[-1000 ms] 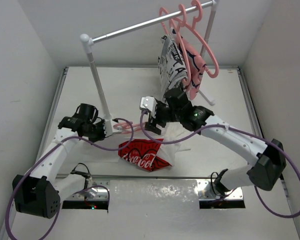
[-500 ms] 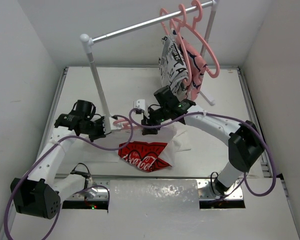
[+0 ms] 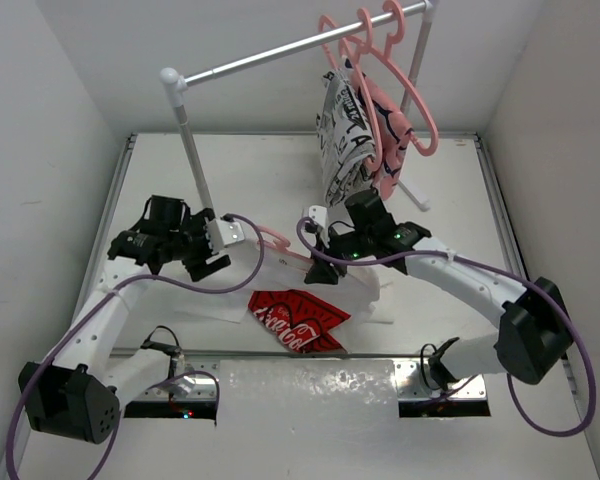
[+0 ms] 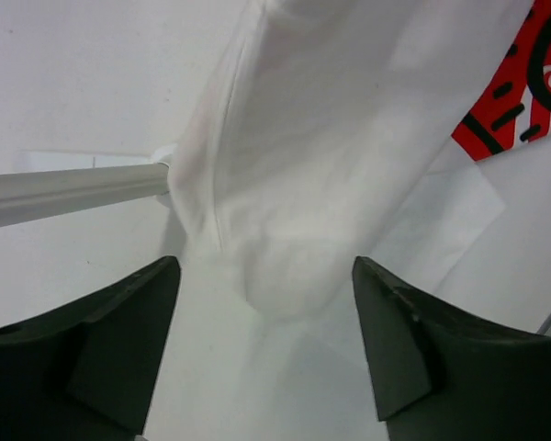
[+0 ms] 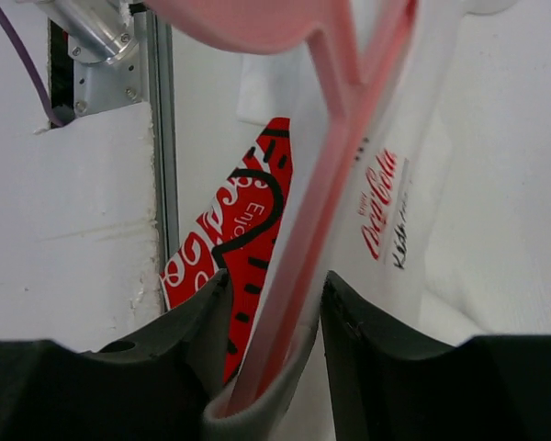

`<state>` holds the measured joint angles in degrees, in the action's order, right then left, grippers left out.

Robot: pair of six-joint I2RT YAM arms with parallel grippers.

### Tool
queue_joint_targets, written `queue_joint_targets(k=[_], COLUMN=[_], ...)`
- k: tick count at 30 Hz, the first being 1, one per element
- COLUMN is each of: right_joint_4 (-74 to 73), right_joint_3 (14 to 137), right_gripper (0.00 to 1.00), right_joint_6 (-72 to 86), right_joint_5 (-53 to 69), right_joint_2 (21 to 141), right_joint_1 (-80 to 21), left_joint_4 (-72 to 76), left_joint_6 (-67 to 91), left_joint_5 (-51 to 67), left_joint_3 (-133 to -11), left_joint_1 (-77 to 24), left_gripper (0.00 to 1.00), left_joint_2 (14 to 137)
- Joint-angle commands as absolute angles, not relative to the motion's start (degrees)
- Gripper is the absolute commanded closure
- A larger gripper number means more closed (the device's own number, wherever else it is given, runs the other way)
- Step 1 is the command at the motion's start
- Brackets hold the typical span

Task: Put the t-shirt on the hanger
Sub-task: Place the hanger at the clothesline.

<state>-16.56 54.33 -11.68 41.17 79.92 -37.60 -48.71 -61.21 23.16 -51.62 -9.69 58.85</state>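
Observation:
The t-shirt [image 3: 298,317] hangs partly lifted in the middle of the table, its red Coca-Cola panel [image 5: 222,250] low and its white cloth [image 4: 331,138] drawn upward. The salmon-pink hanger [image 3: 273,240] runs into the shirt's neck. My right gripper [image 3: 318,258] is shut on the hanger [image 5: 335,193] with the shirt's collar wrapped round it. The right gripper [image 5: 268,367] pinches both between its pads. My left gripper [image 3: 220,248] stands open beside the hanger's hook end. The left gripper [image 4: 265,268] holds nothing, with white shirt cloth just beyond its fingertips.
A clothes rack stands behind, its upright pole [image 3: 195,170] close to my left gripper and its rail [image 3: 280,52] overhead. A black-and-white patterned garment [image 3: 345,140], a pink garment [image 3: 392,130] and spare pink hangers [image 3: 380,60] hang at the rail's right end. The pole [image 4: 73,188] crosses the left wrist view.
My left gripper has opened and let go of the hanger. My right gripper has closed on the hanger and collar, and the shirt has shifted slightly right.

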Motion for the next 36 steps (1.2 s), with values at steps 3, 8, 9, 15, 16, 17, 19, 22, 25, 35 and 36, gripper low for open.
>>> queue_joint_targets(k=[3,8,9,15,16,17,19,22,25,35,36], right_joint_4=[-13.8,-15.46,-16.43,-21.97,-21.71,-21.36,-19.69,-16.09,-14.5,-1.5,-0.36], right_joint_3=[50.89,52.9,53.78,61.08,61.95,63.7,65.47,68.72,69.43,70.75,71.54], right_gripper=[1.0,1.0,1.0,1.0,1.0,1.0,1.0,1.0,1.0,1.0,1.0], right_joint_6=[-6.07,-0.62,-0.44,5.18,7.36,8.43,11.42,12.83,12.92,16.44,16.44], right_joint_5=[35.35,25.86,24.71,17.59,16.71,15.05,13.37,11.08,10.72,10.37,10.46], right_joint_2=[74.28,67.34,66.63,63.9,63.72,63.11,62.84,62.75,64.07,65.13,65.47], right_joint_1=[-36.21,-34.89,-34.46,-34.1,-34.19,-34.19,-34.1,-34.19,-34.1,-34.19,-34.1], left_joint_4=[-40.87,-39.82,-39.12,-33.67,-32.1,-31.38,-29.46,-26.73,-24.36,-24.17,-24.26], left_joint_6=[-52.13,-47.04,-46.06,-36.22,-34.82,-32.11,-29.11,-27.08,-27.42,-27.07,-27.07], left_joint_5=[26.28,25.14,25.05,24.88,24.35,23.04,21.98,22.14,24.6,23.38,23.47], left_joint_3=[-53.09,-53.52,-53.61,-56.25,-56.42,-56.43,-56.43,-54.68,-52.04,-49.57,-49.4], left_joint_1=[-9.93,-9.41,-9.4,-9.4,-9.4,-9.4,-9.4,-9.4,-9.4,-9.4,-9.4], left_gripper=[0.16,0.15,0.15,0.15,0.15,0.15,0.16,0.16,0.16,0.17,0.17], left_joint_2=[56.43,54.24,53.53,48.96,48.52,47.38,46.24,42.47,39.73,35.77,35.68])
